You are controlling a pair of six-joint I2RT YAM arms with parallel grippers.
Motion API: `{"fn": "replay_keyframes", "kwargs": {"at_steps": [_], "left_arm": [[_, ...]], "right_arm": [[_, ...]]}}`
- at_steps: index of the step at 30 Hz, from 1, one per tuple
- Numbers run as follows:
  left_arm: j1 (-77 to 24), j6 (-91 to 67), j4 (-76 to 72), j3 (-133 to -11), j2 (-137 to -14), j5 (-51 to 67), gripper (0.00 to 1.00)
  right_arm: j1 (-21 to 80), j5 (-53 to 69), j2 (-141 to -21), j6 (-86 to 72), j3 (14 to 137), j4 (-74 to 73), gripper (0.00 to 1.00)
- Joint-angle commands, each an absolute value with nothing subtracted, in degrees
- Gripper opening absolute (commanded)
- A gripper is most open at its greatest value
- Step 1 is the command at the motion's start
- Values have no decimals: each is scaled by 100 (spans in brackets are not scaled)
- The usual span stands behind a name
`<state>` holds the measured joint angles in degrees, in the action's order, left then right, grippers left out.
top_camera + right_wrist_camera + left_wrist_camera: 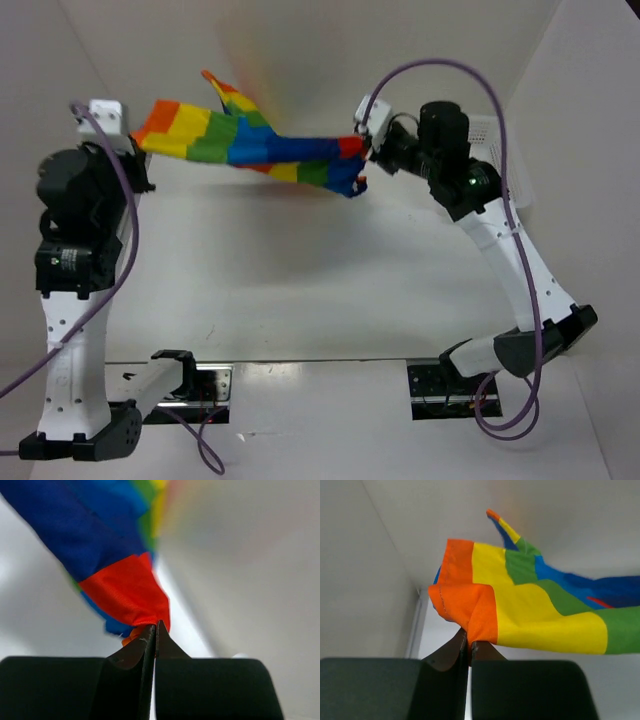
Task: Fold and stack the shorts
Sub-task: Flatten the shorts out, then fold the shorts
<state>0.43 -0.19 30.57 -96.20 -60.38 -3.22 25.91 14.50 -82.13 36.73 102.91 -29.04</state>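
The rainbow-striped shorts (pixel 255 145) hang stretched in the air between my two grippers, above the far part of the table. My left gripper (pixel 140 150) is shut on the orange corner of the shorts (pixel 470 612), with the jaws pinched together on the fabric (pixel 469 642). My right gripper (pixel 365 148) is shut on the red end of the shorts (pixel 127 592), with the jaws closed on it (pixel 156 627). One leg flap sticks up behind the stretched band. The drawstring is not visible.
The white table (pixel 300 270) lies under the shorts. A white mesh basket (pixel 495 135) stands at the far right, mostly behind my right arm. White walls close the left, back and right sides.
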Motion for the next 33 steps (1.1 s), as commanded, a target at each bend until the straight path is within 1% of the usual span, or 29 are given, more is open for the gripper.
{"fn": "replay_keyframes", "kwargs": {"at_steps": [1, 2, 3, 7, 10, 15, 16, 18, 19, 21, 22, 24, 25, 27, 28, 29, 30, 31, 33], "left_arm": [[-43, 0, 3479, -8142, -5715, -431, 0], [-140, 0, 3585, -7808, -5513, -431, 0], [-202, 0, 3673, -7161, -5145, -431, 0], [-325, 0, 4287, -5980, -4475, -501, 0], [-325, 0, 4718, -5792, -4149, -141, 0], [-325, 0, 4922, -5940, -4148, 44, 0], [-325, 0, 4922, -6002, -4218, 122, 0], [-325, 0, 4530, -6204, -4507, 123, 0], [-325, 0, 4335, -6536, -4691, 123, 0], [-325, 0, 3687, -6985, -5455, 123, 0], [-325, 0, 3448, -7440, -6050, 184, 0], [-325, 0, 2808, -7882, -6650, 254, 0], [-395, 0, 2621, -8093, -7236, 255, 0], [-518, 0, 2226, -8682, -7811, 177, 0], [-710, 0, 2119, -8858, -8353, -59, 0], [-799, 0, 1953, -9207, -8619, -157, 0], [-887, 0, 1899, -9428, -8883, -228, 0], [-1027, 0, 1898, -9692, -9434, -229, 0], [-1168, 0, 1951, -10254, -9999, -229, 0]], "right_arm": [[2637, 2337, -7832, 4753, 9152, -4093, 0], [2637, 2442, -7718, 4911, 8880, -4226, 0], [2637, 2504, -7508, 5192, 8329, -4341, 0], [2637, 2505, -7015, 5659, 7051, -4692, 0], [2637, 2776, -6715, 5660, 6461, -4860, 0], [2637, 3286, -6504, 5239, 6258, -4975, 0], [2637, 3392, -6426, 4916, 6258, -4975, 0], [2637, 3453, -6373, 4458, 6477, -4747, 0], [2637, 3454, -6372, 3934, 6565, -4624, 0], [2637, 3454, -6495, 3517, 6828, -4281, 0], [2637, 3297, -6608, 3289, 6881, -4193, 0], [2637, 3077, -6749, 3165, 6882, -3957, 0], [2489, 2980, -6933, 3025, 6882, -3868, 0], [2234, 2848, -7153, 2814, 6882, -3666, 0], [2041, 2848, -7285, 2638, 6882, -3604, 0], [1613, 2952, -7530, 2228, 6882, -3447, 0], [1391, 3005, -7637, 2006, 6882, -3367, 0], [997, 3075, -7725, 1821, 6804, -3288, 0], [687, 3225, -7971, 1337, 6724, -3147, 0]]}}
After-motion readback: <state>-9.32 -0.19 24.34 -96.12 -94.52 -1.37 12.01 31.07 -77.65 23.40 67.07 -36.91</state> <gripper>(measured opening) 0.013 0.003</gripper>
